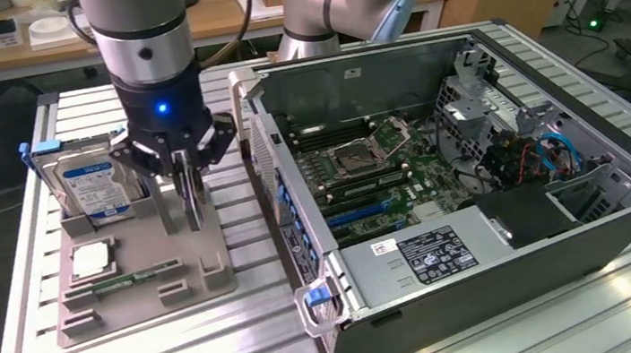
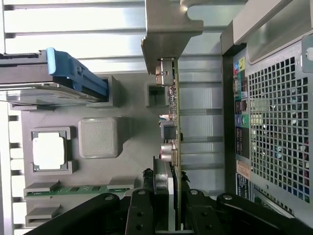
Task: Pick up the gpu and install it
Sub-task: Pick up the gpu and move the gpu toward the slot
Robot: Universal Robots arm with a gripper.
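With the black gripper's [image 1: 188, 192] jaws closed on the thin tan-faced gpu card [image 2: 175, 98], you have little room to either side. The upright silver hard drive with its blue-white label [image 1: 93, 181] stands near on one side of the jaws, and the perforated metal rear wall of the open black computer case [image 2: 279, 122] is close on the other. Beneath the jaws lies the grey plastic holder [image 1: 185, 292], while the case's upturned open side offers free room.
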